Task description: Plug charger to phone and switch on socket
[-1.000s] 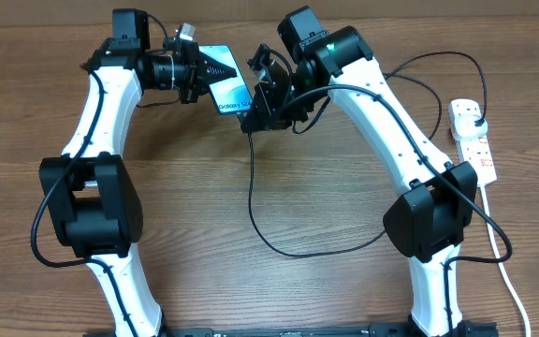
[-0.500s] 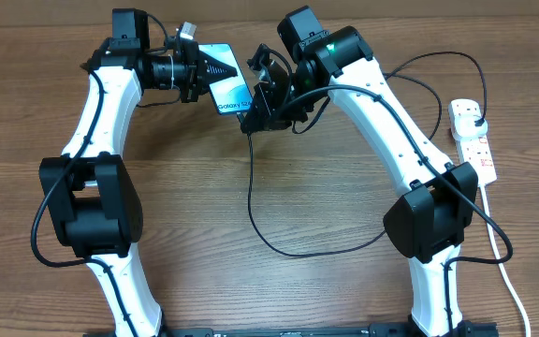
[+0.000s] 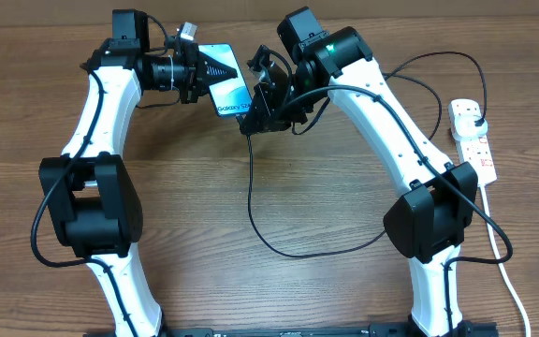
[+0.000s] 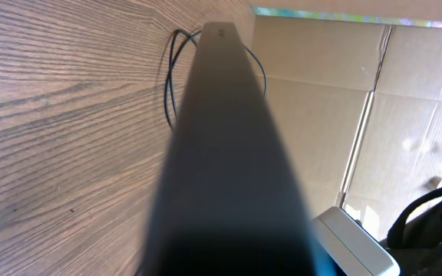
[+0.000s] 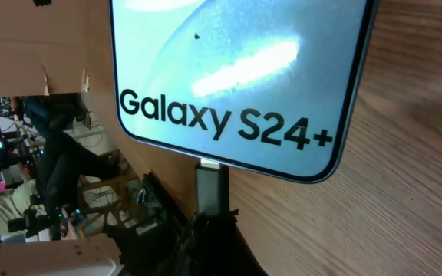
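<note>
The phone [image 3: 229,87] has a light-blue lit screen reading "Galaxy S24+" and is held above the table at the back. My left gripper [image 3: 204,77] is shut on its middle; in the left wrist view the phone's dark edge [image 4: 225,176] fills the middle. My right gripper [image 3: 254,114] is shut on the charger's connector tip [image 5: 210,186], which sits at the phone's [image 5: 236,77] bottom edge port. The charger's black cable [image 3: 288,245] loops down over the table. Its black plug [image 3: 475,119] sits in the white socket strip [image 3: 473,139] at the right.
The socket's thick white cord [image 3: 513,281] runs down the right edge toward the front. Cardboard walls [image 4: 359,100] stand behind the table. The arms' bases [image 3: 92,211] stand front left and front right.
</note>
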### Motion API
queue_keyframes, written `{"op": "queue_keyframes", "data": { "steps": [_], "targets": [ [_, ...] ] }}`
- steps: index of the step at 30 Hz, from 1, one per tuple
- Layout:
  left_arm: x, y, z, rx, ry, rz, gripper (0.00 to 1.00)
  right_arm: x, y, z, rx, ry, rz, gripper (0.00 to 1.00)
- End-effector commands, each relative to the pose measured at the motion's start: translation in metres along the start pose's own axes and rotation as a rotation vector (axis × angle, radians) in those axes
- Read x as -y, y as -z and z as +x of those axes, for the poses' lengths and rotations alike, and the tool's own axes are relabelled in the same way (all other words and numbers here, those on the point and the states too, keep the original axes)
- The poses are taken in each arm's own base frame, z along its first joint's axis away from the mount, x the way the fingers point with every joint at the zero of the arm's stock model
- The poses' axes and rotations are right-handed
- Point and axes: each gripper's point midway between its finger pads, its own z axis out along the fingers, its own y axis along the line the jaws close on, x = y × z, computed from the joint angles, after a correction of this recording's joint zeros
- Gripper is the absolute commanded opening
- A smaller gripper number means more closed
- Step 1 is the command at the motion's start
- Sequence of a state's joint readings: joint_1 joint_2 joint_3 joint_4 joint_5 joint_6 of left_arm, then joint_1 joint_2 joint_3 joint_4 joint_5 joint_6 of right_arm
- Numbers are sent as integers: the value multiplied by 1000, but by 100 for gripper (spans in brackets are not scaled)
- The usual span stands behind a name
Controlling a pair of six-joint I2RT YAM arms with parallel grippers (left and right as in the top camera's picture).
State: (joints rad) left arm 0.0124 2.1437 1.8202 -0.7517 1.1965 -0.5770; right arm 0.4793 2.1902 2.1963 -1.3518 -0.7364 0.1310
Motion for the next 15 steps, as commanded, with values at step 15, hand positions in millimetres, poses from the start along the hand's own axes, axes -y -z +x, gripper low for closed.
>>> {"op": "queue_keyframes", "data": {
  "steps": [15],
  "targets": [
    [41,-32,49,-200,-41,147,4,-2,26,-23,125,50,22,4]
  ]
}}
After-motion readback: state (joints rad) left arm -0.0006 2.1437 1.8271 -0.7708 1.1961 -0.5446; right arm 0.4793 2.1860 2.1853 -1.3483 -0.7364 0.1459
